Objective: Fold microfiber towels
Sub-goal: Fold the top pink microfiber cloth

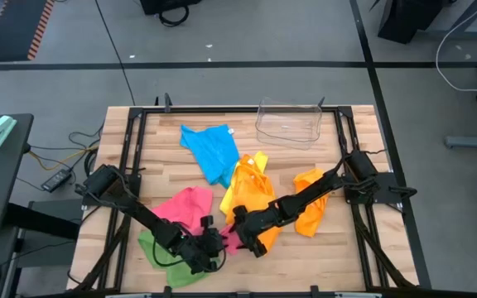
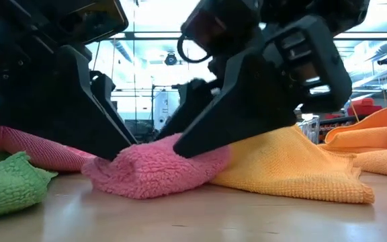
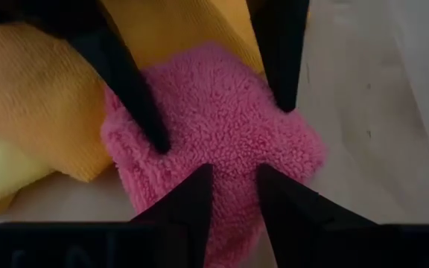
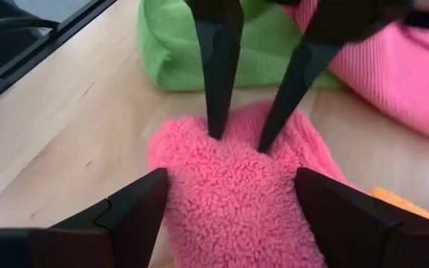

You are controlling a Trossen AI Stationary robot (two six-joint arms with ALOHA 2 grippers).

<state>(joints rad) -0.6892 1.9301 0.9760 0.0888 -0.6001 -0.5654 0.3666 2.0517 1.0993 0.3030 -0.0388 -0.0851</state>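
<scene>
Both arms are matte black, built of chunky jointed links. The left end effector [image 1: 208, 245] and the right end effector [image 1: 247, 230] each carry two flat, black fingers [image 4: 216, 67] tapering to narrow wedge tips. A black cable loops above one wrist housing [image 2: 200, 40].

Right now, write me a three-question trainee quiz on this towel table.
1. True or false: both the left gripper and the right gripper are at the pink towel.
2. Which towel lies beside the pink corner in the low view? A) blue B) orange C) white
3. Fill in: the clear bin sits near the table's ____ edge.

Key: 1 true; both sets of jaws straddle the same pink fold. 2 B, the orange towel. 3 far.
</scene>
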